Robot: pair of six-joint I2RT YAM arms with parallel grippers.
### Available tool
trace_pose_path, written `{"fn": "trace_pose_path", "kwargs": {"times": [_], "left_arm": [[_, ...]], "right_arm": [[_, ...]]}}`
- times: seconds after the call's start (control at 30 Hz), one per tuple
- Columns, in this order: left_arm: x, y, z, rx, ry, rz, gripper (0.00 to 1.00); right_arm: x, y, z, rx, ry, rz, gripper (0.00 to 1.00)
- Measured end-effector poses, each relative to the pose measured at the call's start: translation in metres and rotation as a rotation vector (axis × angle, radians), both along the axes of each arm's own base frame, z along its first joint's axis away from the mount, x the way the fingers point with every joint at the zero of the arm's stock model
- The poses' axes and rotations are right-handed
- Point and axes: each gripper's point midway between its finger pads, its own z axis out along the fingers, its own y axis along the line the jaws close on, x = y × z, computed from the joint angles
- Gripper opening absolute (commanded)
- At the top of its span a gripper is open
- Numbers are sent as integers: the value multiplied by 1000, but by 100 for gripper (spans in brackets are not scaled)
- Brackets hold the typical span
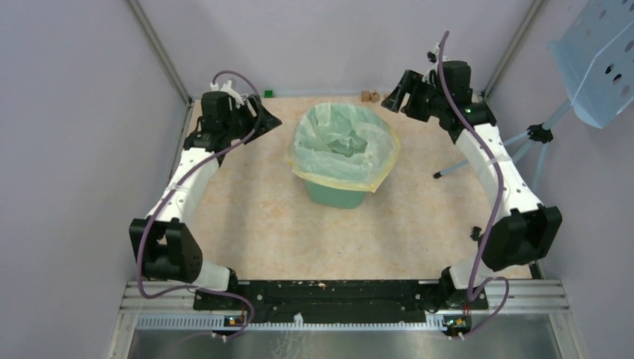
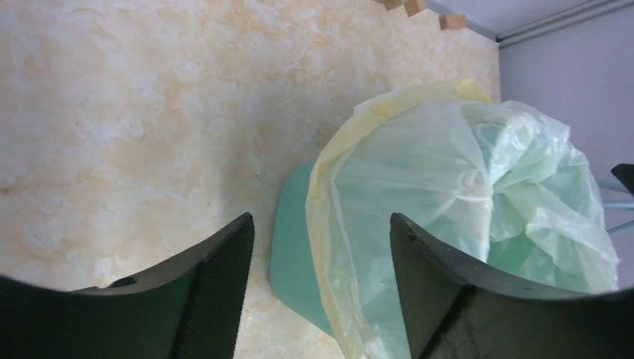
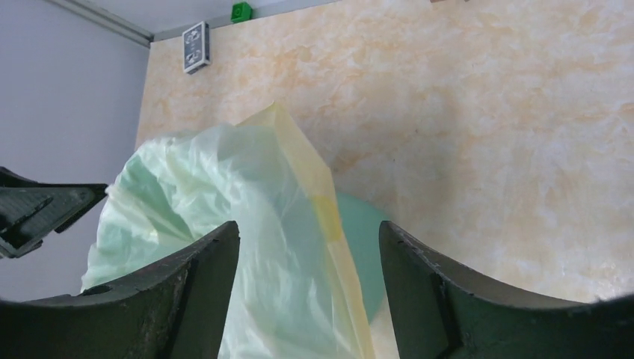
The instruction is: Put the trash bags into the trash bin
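Observation:
The mint-green trash bin [image 1: 334, 194] stands at the table's middle. The pale-yellow trash bag [image 1: 344, 142] lines it, its yellower rim band [image 1: 357, 182] folded out over the mouth. My left gripper [image 1: 263, 120] is open and empty, left of the bin and apart from it. In the left wrist view its fingers frame the bin wall [image 2: 293, 254] and the bag [image 2: 448, 187]. My right gripper [image 1: 394, 95] is open and empty, behind and right of the bin. In the right wrist view the bag [image 3: 224, 202] and the bin [image 3: 362, 235] lie between its fingers, below them.
Small wooden blocks [image 1: 368, 96] and a green cube [image 1: 268, 93] lie at the back edge. A blue perforated panel [image 1: 598, 60] on a tripod stands at the right, one leg [image 1: 478, 161] reaching onto the table. Grey walls enclose three sides.

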Motion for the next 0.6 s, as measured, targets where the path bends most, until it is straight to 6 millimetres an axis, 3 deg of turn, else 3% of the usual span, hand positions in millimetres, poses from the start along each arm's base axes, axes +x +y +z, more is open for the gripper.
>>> {"fn": "trace_pose_path", "kwargs": {"times": [0.13,0.33,0.6], "left_arm": [[-22,2,6,-57,24,5,77],[-64,-12,-16,-194,156,-24,73],[-93,-27,-36,-327,295,-60,61]], "right_arm": [[-27,-7,1,16,-6,4,62],[-63,-9,-25,37,59,27,58],[-84,-11,-38,42,111,37,47]]}}
